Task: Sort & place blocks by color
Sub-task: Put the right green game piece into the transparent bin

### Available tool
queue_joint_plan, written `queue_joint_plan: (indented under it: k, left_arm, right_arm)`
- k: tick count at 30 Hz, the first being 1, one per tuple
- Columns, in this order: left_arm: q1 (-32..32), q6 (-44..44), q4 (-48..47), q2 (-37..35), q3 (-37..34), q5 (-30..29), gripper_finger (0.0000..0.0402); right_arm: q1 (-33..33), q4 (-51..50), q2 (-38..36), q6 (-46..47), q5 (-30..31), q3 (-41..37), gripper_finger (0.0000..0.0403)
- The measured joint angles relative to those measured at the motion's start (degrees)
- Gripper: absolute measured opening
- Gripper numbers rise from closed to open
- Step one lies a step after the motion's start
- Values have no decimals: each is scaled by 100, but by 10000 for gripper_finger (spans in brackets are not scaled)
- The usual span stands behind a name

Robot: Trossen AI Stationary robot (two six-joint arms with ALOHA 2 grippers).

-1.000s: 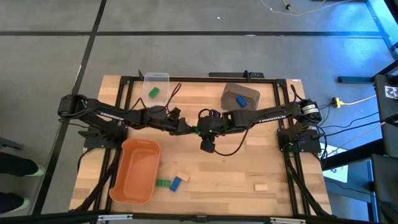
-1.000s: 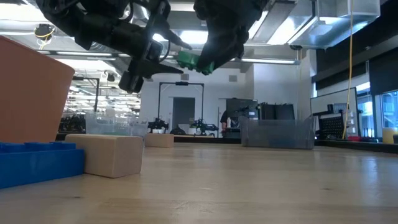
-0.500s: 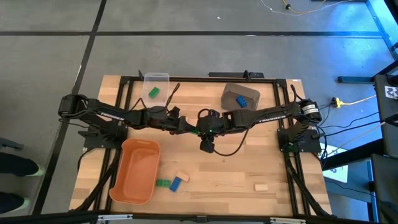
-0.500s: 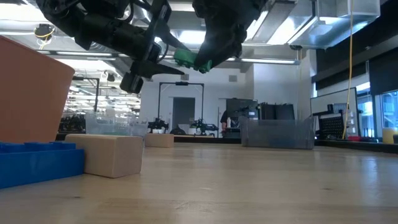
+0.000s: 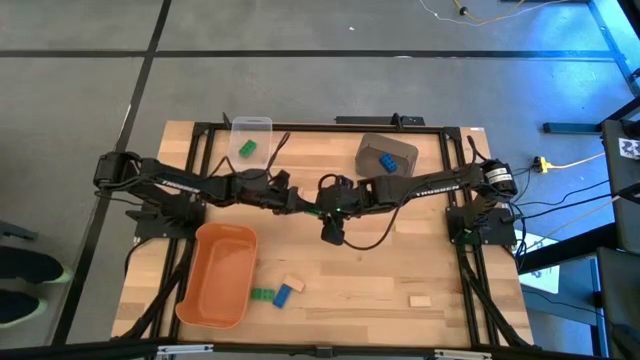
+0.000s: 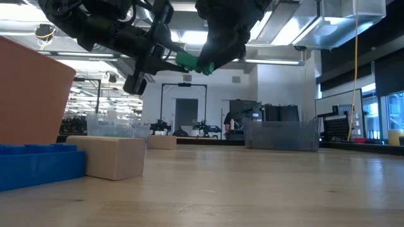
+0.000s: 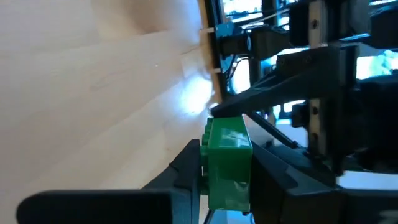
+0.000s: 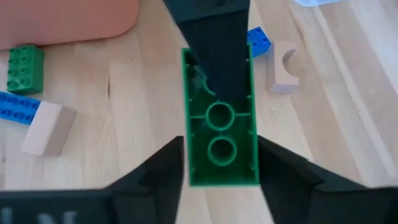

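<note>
A green block (image 5: 318, 208) hangs in the air over the middle of the table, between my two grippers. My left gripper (image 5: 308, 206) reaches it from the table's left, nearly level, and is shut on one end (image 7: 227, 158). My right gripper (image 5: 326, 205) slants down from the right, its fingers along the other end (image 8: 221, 134). In the low view the block (image 6: 187, 61) is well above the tabletop. Loose blocks lie near the front: green (image 5: 262, 294), blue (image 5: 283, 295), tan (image 5: 293, 284) and tan (image 5: 419, 300). My left gripper pinches the green block's far end between its two fingers, one finger (image 8: 214, 50) lying on a broad face (image 8: 219, 93). The fingers come nearly level from the table's left, along the block. The block is clear of the table. My right gripper has a finger (image 8: 161, 168) against each long side (image 8: 189, 155) of the block's other end, slanting down from the right. Whether the fingers still press the sides, I cannot tell.
An orange tub (image 5: 218, 275) stands at the front left. A clear bin (image 5: 252, 128) holding a green block (image 5: 246, 149) is at the back. A dark grey bin (image 5: 372, 152) holds a blue block (image 5: 387, 160). A tan block lies at the front right.
My left gripper has shut on the green block's end while both arms kept their places. The block stays in the air between the two grippers, shifted only slightly toward the left arm.
</note>
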Motion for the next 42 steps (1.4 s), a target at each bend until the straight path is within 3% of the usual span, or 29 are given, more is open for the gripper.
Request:
queue_joint_plan:
  k: [11,20,29,33,39,42]
  left_arm:
    - [822,662,-177,-55,-11,473,80]
    - [1656,1401,-346,-516,-9,1086,80]
    - [2366,2545,-1662,-2259,-9,543,80]
    - [2423,3290,-1883,-3025,-9,-16,80]
    - [2203,5154,-2055,-3921,-5,-669,80]
    - [2032,5643,-2447,-4227,-4,-1402,80]
  right_arm:
    - [7,-1937,-36,102,-58,847,327]
    - [222,-2651,-171,368,-32,358,343]
    - [539,-1452,-1583,1818,225,-1403,344]
    - [574,-214,-2256,2487,231,-2110,344]
    - [573,2002,-2876,2906,228,-2944,344]
    - [573,2958,-2964,2957,228,-3167,344]
